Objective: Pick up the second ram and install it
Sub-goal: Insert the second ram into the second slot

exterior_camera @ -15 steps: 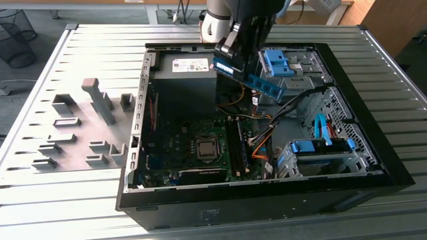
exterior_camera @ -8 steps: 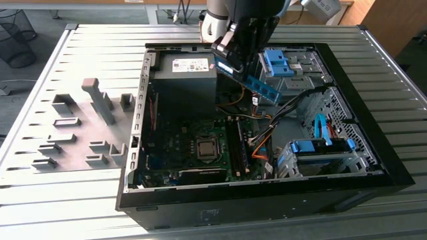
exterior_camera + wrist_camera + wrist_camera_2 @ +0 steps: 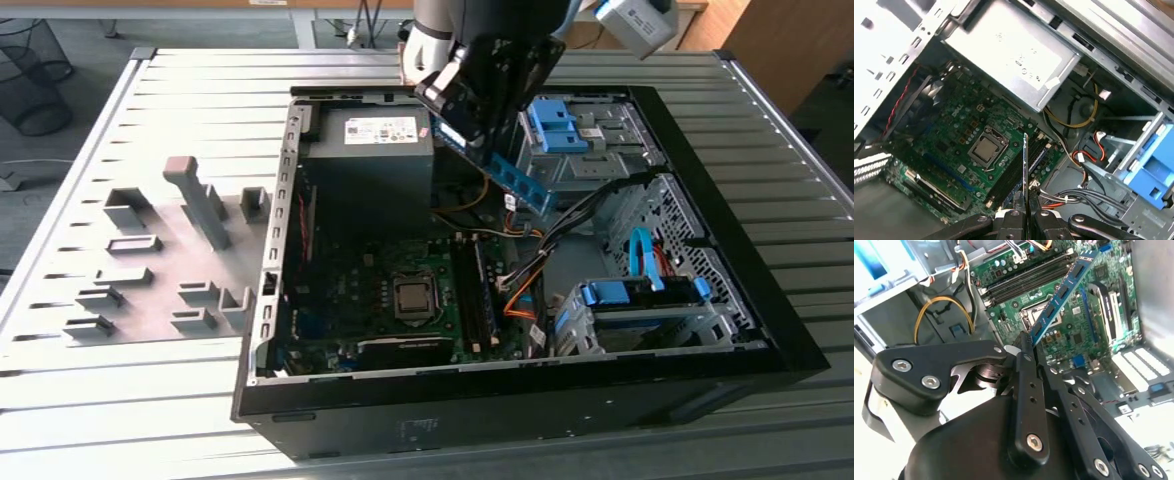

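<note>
The gripper [image 3: 497, 150] hangs over the open computer case [image 3: 747, 300], its jaws clamped on the second ram [image 3: 523, 182], which juts out of them in mid-air above the cables. In the exterior view the stick points down toward about five o'clock from the jaws, well clear of the motherboard [image 3: 334, 290] below.

In the second wrist view the second ram [image 3: 1061, 292] runs from the fingertips [image 3: 1025, 340] toward one o'clock, showing its flat face with a row of dark chips on blue board, and the grip sits near the middle of its length. In the first wrist view it appears edge-on, a thin line rising to twelve o'clock from between the fingers [image 3: 1015, 216], roughly over the memory slots [image 3: 1019, 167] beside the processor socket [image 3: 986, 150].

My read on handling: this is a light, stiff, thin board, so weight is no trouble, but held near the middle it sticks out on both sides and could swing or twist in the jaws. It looks fragile along the contact edge and at the chips, so the sensible hold is a careful one near the middle, as here. The power supply [image 3: 367, 150] sits just beside the arm at nine o'clock.
</note>
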